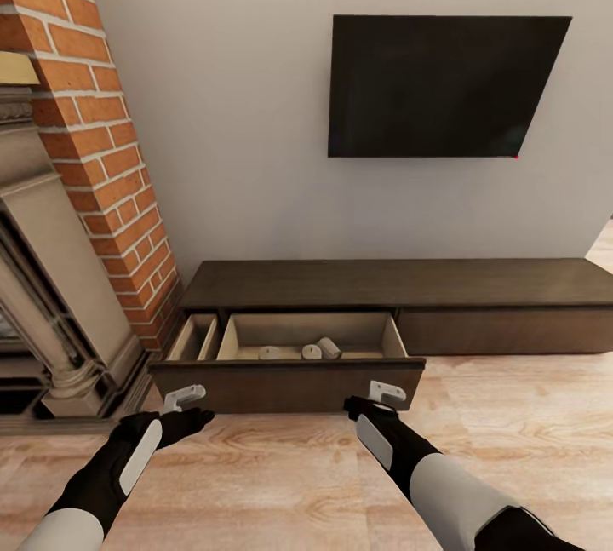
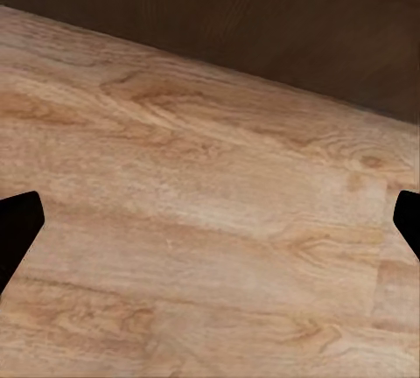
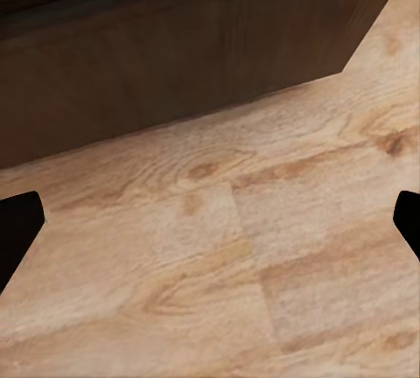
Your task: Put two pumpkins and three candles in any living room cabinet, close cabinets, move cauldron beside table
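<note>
The long dark-brown cabinet (image 1: 400, 283) stands against the wall with its left drawer (image 1: 289, 385) pulled out. Three pale candles (image 1: 270, 353), (image 1: 312, 352), (image 1: 329, 347) lie in the drawer's wide beige compartment. My left gripper (image 1: 183, 398) hangs open just in front of the drawer front's left end. My right gripper (image 1: 387, 393) is open at its right end. In both wrist views the dark fingertips (image 2: 17, 229) (image 3: 17, 229) stand wide apart over the floor, with the drawer front (image 3: 175, 72) just ahead. The pumpkins, cauldron and table are out of view.
A brick chimney (image 1: 94, 134) and an ornate fireplace surround (image 1: 42, 295) stand close at the left of the cabinet. A black TV (image 1: 443, 87) hangs on the wall above it. Pale wood floor (image 1: 306, 483) stretches in front of the drawer. A narrow side compartment (image 1: 194, 338) is bare.
</note>
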`<state>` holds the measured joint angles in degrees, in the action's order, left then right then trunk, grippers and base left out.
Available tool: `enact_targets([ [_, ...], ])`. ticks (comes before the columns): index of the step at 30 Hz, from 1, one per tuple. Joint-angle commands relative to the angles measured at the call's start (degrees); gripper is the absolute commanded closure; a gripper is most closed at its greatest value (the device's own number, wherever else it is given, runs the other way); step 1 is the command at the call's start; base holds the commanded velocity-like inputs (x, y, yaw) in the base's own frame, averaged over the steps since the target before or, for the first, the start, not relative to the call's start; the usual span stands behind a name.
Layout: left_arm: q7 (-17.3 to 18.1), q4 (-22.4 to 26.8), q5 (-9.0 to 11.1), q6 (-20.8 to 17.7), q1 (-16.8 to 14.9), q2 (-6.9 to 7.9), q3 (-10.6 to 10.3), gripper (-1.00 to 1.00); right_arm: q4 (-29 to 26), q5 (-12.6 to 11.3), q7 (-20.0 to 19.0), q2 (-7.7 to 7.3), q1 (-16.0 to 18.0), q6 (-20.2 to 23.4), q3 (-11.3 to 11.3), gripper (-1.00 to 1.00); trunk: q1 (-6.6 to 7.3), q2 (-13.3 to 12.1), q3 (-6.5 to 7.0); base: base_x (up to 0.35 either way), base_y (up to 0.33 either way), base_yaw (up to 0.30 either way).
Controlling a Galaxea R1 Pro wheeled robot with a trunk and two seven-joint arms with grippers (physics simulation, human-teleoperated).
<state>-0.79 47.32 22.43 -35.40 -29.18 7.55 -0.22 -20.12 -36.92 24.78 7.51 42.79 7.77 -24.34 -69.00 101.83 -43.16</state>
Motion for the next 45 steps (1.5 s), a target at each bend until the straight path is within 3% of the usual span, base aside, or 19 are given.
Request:
enact_targets([
  [1,0.0,-0.3,0.0,1.4,0.0,-0.03,0.0,-1.0,0.0,0.0,-0.2,-0.05,0.0,-0.7,0.0,-1.0,-0.23,0.4,-0.18,0.0,0.0,0.0],
  [8,0.0,-1.9,-0.1,6.5,0.0,-0.06,-0.2,-1.0,0.3,0.0,-0.7,-0.18,0.1,-5.3,-1.4,-1.0,-1.76,3.2,-1.44,0.0,0.0,0.0],
  [9,0.0,-2.5,-0.4,8.9,0.0,-0.07,-0.8,-1.0,0.7,0.0,-0.7,-0.19,0.1,-6.1,-2.1,-1.0,-1.98,3.6,-1.62,0.0,0.0,0.0],
  [13,-0.1,-5.3,-0.9,14.5,0.0,-0.07,-3.2,-1.0,3.5,0.0,-0.7,-0.1,0.2,-10.0,-6.7,-1.0,-2.86,5.2,-2.34,0.0,0.0,0.0],
  [16,-0.1,-6.1,-1.1,17.0,0.0,-0.07,-3.7,-1.0,4.3,-0.1,-0.7,-0.06,0.2,-11.8,-11.1,-1.0,-3.52,6.4,-2.88,0.0,0.0,0.0],
  [19,-0.1,-6.4,-1.2,19.3,0.0,-0.11,-3.9,-1.0,4.6,-0.2,-0.7,-0.09,0.2,-12.5,-13.6,-1.0,-4.18,7.6,-3.42,0.0,0.0,0.0],
  [23,0.0,-7.1,-1.4,21.3,0.0,-0.66,-4.3,-1.0,5.1,-0.3,-0.7,-0.15,0.2,-14.4,-14.2,-1.0,-5.06,9.2,-4.13,0.0,0.0,0.0],
  [28,0.0,-9.0,-3.3,26.0,0.0,-0.93,-6.1,-1.0,8.9,-0.1,-0.7,-0.06,0.2,-18.3,-14.6,-1.0,-6.16,11.2,-5.03,0.0,0.0,0.0],
  [45,0.1,-10.1,-4.0,34.3,0.1,-1.3,-7.3,-1.0,10.3,-0.1,-3.5,-0.13,0.2,-21.3,-14.6,-1.0,-9.89,18.1,-8.08,0.0,0.0,0.0],
])
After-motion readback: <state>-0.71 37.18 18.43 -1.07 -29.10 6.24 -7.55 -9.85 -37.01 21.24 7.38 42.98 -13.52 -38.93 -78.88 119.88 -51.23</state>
